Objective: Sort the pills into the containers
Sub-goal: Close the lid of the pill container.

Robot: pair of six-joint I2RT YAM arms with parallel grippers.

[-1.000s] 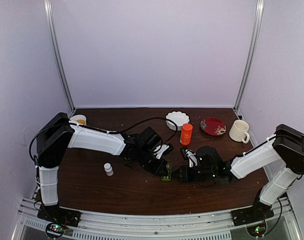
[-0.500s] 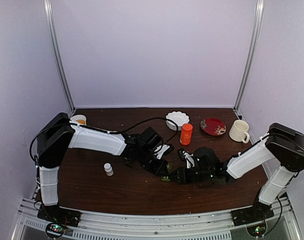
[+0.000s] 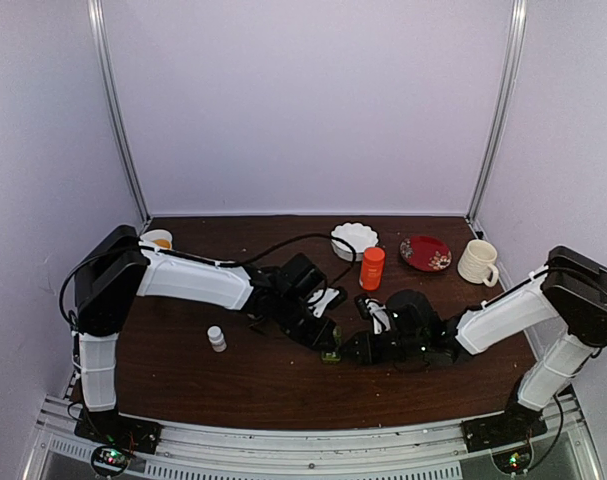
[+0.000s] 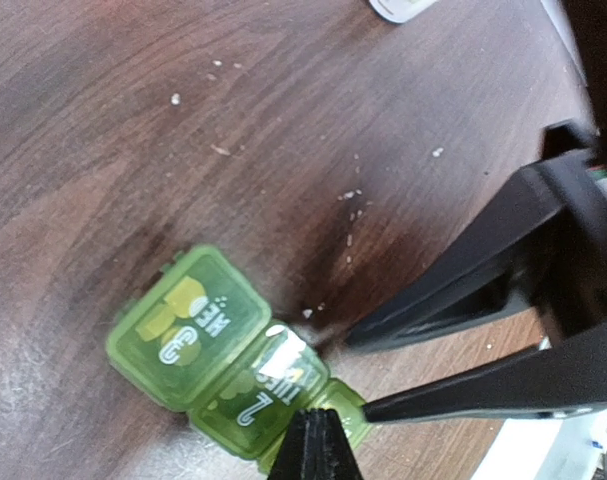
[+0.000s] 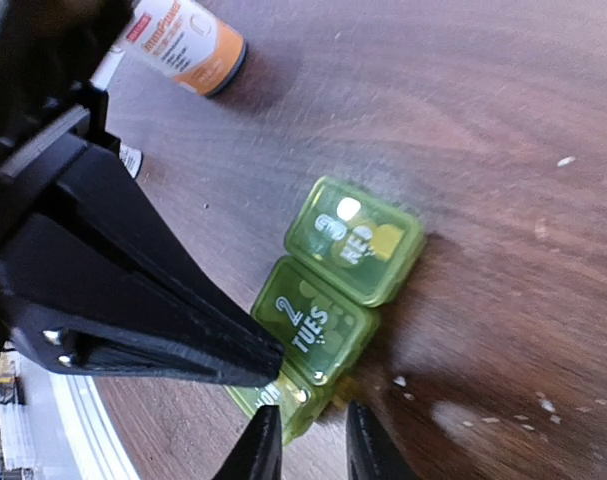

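Desk (image 3: 233,390), dark wood, both arms reach in to its middle. Small white bottle (image 3: 216,338) stands upright left of centre, well apart from everything else.

Green pill box (image 3: 332,352) lies flat at mid-desk, between the two end effectors. It is a short strip of three cells, and the lids look shut. The lids marked "2 TUES" (image 5: 313,320) and "3 WED" (image 5: 355,240) are readable. The third cell (image 5: 283,395) is partly hidden.

Left end effector (image 4: 313,445) is closed to a point, nothing visible between the fingers. Its tip is over the box's end cell; cannot tell if it touches.

Right end effector (image 5: 308,440) comes in from the other side, jaws a little apart, holding nothing. One fingertip (image 4: 368,410) is right at the end cell's edge, contact unclear.

Pills (image 4: 350,194) are yellowish shapes inside the box. Whitish specks (image 5: 400,381) lie close by the TUES cell. Yellow pills can be seen inside the WED cell.

Labelled bottle (image 5: 178,38), white and orange, is upright farther back, right of centre.

Back row: cup (image 3: 159,240) with something orange inside at far left. White scalloped bowl (image 3: 354,240) sits mid-back, red plate (image 3: 425,253) to its right, then cream mug (image 3: 478,262) at far right.
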